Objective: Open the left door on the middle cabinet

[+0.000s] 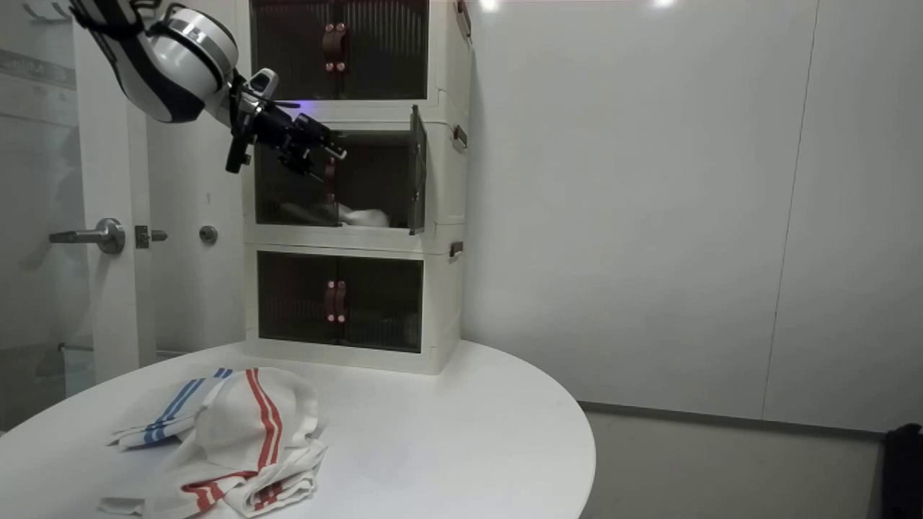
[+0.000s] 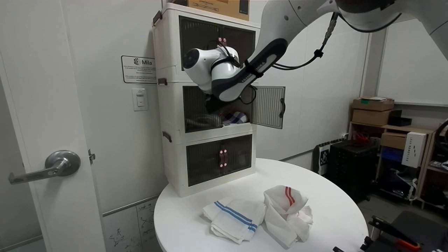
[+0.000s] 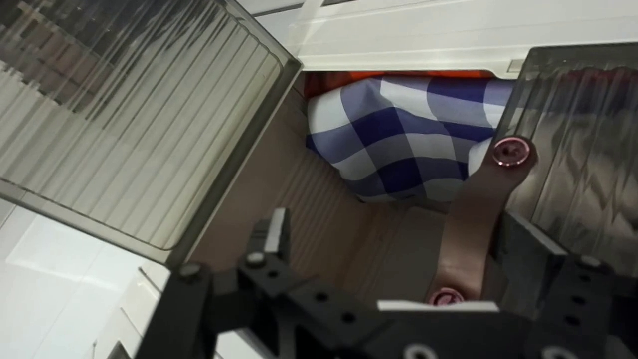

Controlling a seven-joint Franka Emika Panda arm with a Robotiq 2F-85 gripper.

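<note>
We're getting white wall panels (image 1: 613,216), a thin seam (image 1: 797,155) running down, two light spots (image 1: 489,4) glaring up top. In an exterior view we're seeing a white door (image 2: 38,87) with a metal lever handle (image 2: 63,164), a Mila sign (image 2: 139,69) sitting above a light switch (image 2: 140,99), and wood-toned shelves (image 2: 402,128) holding cardboard boxes (image 2: 371,117), a whiteboard (image 2: 414,66) hanging above. We're spotting dark grey floor (image 2: 388,210) past the round white table (image 2: 336,203), a black case (image 2: 350,168) standing near the shelves.
</note>
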